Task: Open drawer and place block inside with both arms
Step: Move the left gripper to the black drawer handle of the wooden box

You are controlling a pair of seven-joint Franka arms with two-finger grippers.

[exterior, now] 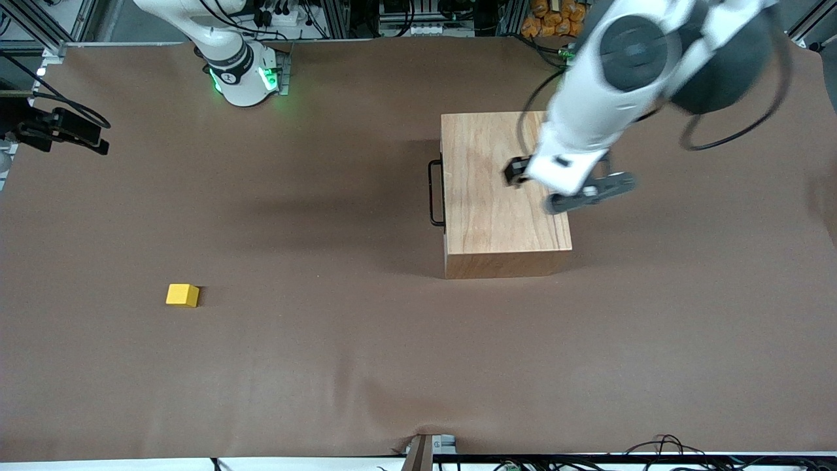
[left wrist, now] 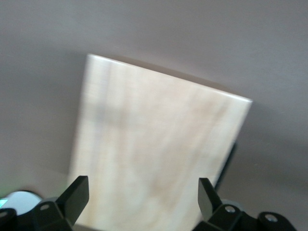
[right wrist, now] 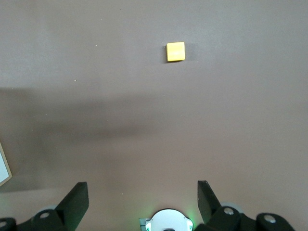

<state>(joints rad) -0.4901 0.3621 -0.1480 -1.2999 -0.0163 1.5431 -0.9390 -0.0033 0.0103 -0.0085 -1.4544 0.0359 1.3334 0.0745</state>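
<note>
The wooden box (exterior: pixel 507 190) stands toward the left arm's end of the table. Its drawer is shut, with the black handle (exterior: pixel 436 193) close against the box's front. My left gripper (exterior: pixel 562 184) hangs over the box top, open and empty. The left wrist view shows its fingers wide apart (left wrist: pixel 142 187) above the box top (left wrist: pixel 154 144). The yellow block (exterior: pixel 182 295) lies on the brown table toward the right arm's end, nearer the front camera than the box. My right gripper (right wrist: pixel 142 192) is open and empty, high over the table, with the block (right wrist: pixel 175 51) in its view.
The right arm's green-lit base (exterior: pixel 245 75) stands at the table's back edge and also shows in the right wrist view (right wrist: pixel 168 222). My black right gripper shows at the table's left edge in the front view. Cables (exterior: pixel 660 448) lie along the front edge.
</note>
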